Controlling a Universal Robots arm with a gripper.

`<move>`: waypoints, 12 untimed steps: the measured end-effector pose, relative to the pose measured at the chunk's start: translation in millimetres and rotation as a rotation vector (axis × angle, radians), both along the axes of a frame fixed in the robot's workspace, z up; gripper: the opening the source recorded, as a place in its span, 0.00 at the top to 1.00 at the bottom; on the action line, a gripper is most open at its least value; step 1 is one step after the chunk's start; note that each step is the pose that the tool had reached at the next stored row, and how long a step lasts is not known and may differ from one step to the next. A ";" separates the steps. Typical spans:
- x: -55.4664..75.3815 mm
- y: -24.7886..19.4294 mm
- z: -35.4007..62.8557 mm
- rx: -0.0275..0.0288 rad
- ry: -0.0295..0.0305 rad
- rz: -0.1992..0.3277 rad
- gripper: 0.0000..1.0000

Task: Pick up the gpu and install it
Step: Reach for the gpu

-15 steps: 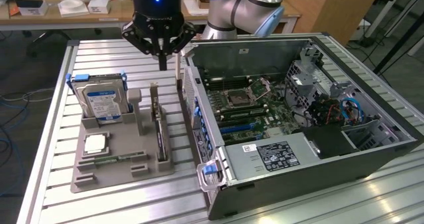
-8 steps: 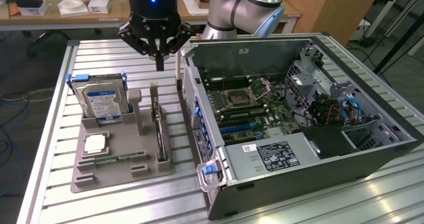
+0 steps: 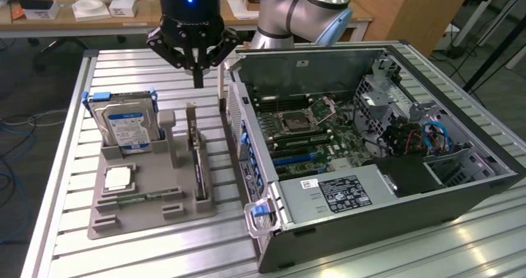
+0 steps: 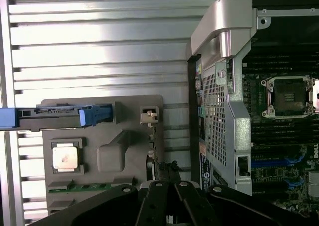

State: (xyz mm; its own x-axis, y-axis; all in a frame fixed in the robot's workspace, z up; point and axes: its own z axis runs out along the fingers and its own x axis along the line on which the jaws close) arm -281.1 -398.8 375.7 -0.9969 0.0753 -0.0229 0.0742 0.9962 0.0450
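Note:
The gpu (image 3: pixel 198 164) stands on its long edge in a slot of the grey tray (image 3: pixel 191 211), its pale metal bracket (image 3: pixel 191 114) at the far end. Seen from the wrist, the gpu (image 4: pixel 154 153) appears edge-on, running down from its bracket (image 4: pixel 148 117). My gripper (image 3: pixel 198 79) hangs high above the gpu, a short way from the bracket. Its fingers are shut together and hold nothing. In the wrist view the gripper (image 4: pixel 167 188) sits over the card's near end.
The open computer case (image 3: pixel 460 185) lies on the exterior view's right, its motherboard (image 3: pixel 316 136) exposed. On the tray stand a hard drive (image 3: pixel 123 127) in a blue caddy, a processor chip (image 3: pixel 119 178) and a memory stick (image 3: pixel 140 198). A desk with boxes stands behind.

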 end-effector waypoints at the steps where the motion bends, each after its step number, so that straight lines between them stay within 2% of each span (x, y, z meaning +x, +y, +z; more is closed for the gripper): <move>1: 0.0 0.0 0.0 0.0000 0.0000 0.000 0.89; 4: 0.0 0.0 0.0 0.0000 0.0000 0.000 0.89; 6: 0.0 0.0 0.0 0.0000 -0.0001 0.000 0.77; 7: 0.0 0.0 0.0 0.0000 0.0000 0.000 0.77; 9: 0.0 0.0 0.0 0.0000 -0.0001 0.000 0.65; 12: 0.0 0.0 0.0 0.0000 0.0000 0.000 0.59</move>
State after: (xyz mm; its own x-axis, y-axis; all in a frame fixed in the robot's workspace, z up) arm -281.1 -398.9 375.6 -0.9969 0.0753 -0.0229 0.0742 0.9962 0.0450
